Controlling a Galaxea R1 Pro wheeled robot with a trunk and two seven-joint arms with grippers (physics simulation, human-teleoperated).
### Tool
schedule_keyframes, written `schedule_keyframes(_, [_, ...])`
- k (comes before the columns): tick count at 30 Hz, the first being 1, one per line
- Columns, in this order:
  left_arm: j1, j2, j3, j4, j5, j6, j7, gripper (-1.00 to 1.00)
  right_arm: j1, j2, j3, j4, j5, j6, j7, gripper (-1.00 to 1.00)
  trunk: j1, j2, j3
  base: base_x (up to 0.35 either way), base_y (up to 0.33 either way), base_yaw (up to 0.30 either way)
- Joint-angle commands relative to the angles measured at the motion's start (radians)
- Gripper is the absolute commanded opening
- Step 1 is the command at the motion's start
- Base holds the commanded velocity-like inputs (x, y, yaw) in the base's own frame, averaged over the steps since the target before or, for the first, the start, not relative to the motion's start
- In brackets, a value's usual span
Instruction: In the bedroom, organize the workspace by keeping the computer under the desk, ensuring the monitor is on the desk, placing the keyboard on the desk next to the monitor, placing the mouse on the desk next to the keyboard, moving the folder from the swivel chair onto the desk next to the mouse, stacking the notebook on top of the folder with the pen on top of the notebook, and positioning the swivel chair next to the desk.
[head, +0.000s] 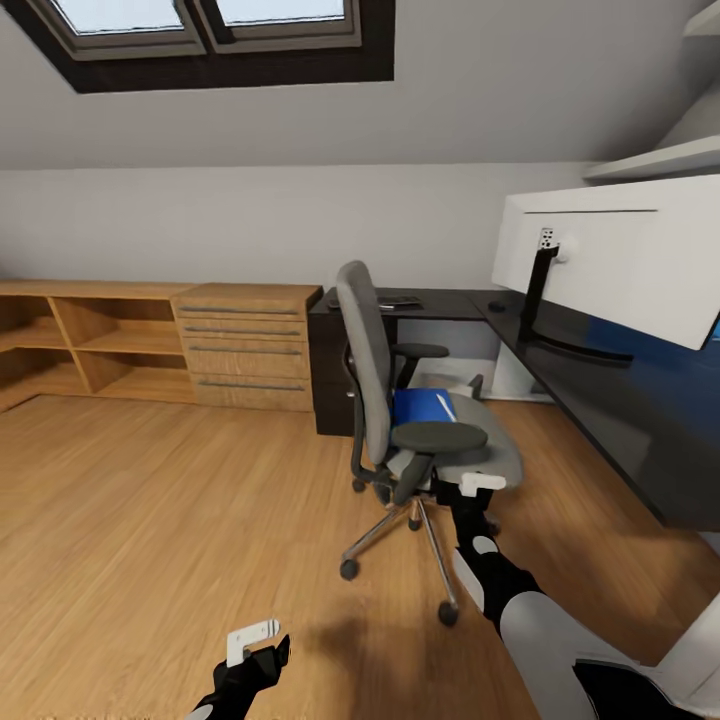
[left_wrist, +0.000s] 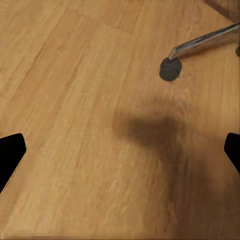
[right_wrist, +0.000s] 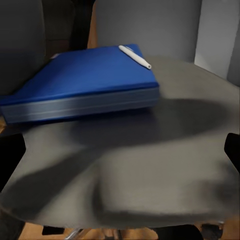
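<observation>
Swivel chair (head: 400, 420): standing on the wooden floor (head: 170, 500), near the desk (head: 600, 390), seat facing right. Folder (right_wrist: 80, 85): lying flat on the far part of the chair seat, with the pen (right_wrist: 135, 56) resting on its top near one corner. Monitor (head: 610, 260): standing on the desk at right, its pale back facing the camera. Right gripper (head: 480, 483): hovering at the near edge of the seat, fingers spread apart, holding nothing. Left gripper (head: 255, 640): hanging low over bare floor, fingers likewise parted and empty, close to a chair caster (left_wrist: 170, 69).
</observation>
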Motion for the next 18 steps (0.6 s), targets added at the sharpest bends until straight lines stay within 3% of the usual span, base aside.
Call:
schedule_keyframes(1, [0.0, 0.001, -0.004, -0.001, 0.01, 0.004, 0.007, 1.0, -0.001, 0.001, -0.006, 0.0, 0.012, -0.002, -0.004, 1.0, 0.0, 0.0, -0.001, 0.0, 0.0, 0.242])
schedule_keyframes(10, [0.0, 0.001, -0.004, -0.001, 0.01, 0.002, 0.007, 1.0, -0.001, 0.0, -0.006, -0.001, 0.012, -0.002, -0.013, 1.0, 0.0, 0.0, -0.001, 0.0, 0.0, 0.169])
schedule_keyframes(18, [0.0, 0.001, -0.004, -0.001, 0.01, 0.002, 0.007, 1.0, -0.001, 0.001, -0.006, 0.0, 0.012, -0.003, -0.013, 1.0, 0.0, 0.0, -0.001, 0.0, 0.0, 0.038])
